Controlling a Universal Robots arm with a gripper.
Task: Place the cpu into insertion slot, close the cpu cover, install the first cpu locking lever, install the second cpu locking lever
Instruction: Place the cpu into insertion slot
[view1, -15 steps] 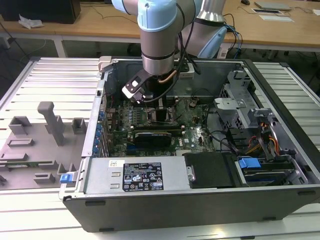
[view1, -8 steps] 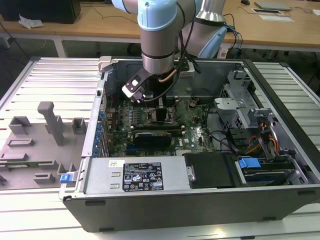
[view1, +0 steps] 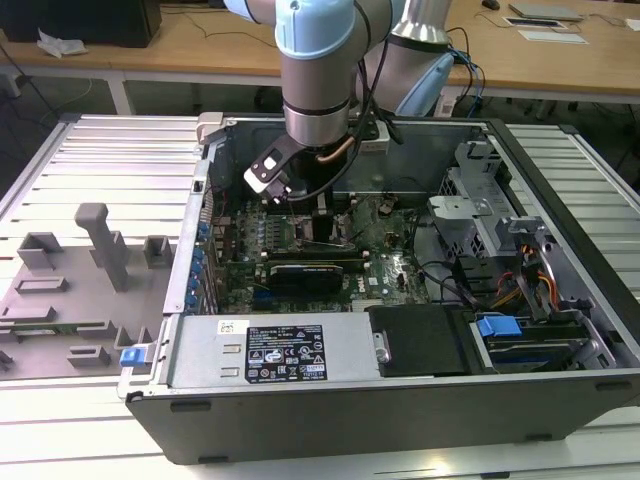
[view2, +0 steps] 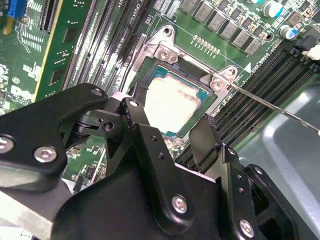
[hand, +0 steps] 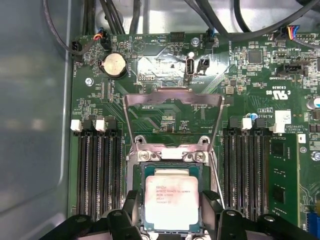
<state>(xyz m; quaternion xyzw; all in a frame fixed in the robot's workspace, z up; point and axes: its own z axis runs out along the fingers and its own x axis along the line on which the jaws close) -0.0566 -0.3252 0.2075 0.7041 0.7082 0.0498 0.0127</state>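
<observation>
1. Tool (hand: 171, 202) sits low inside the computer case (view1: 400, 410) on the bench (view1: 60, 165), straddling the cpu (hand: 172, 190). It stands open, not gripping the chip.
2. cpu lies flat in the insertion slot (hand: 170, 154), silvery top up.
3. cpu cover (hand: 172, 94) is open, tilted up off the slot.
4. Locking lever (view2: 272, 106) is unlatched.
5. Exterior view: black card (view1: 305, 272) at 6 o'clock of the tool.

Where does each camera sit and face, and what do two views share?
Exterior view: outside the case, looking down into it; arm shows.
First wrist view: on the arm, straight down at cpu and raised cpu cover; gripper shows.
Second wrist view: on the arm, slanting past the gripper at the cpu.
Both wrist views share cpu and gripper.
</observation>
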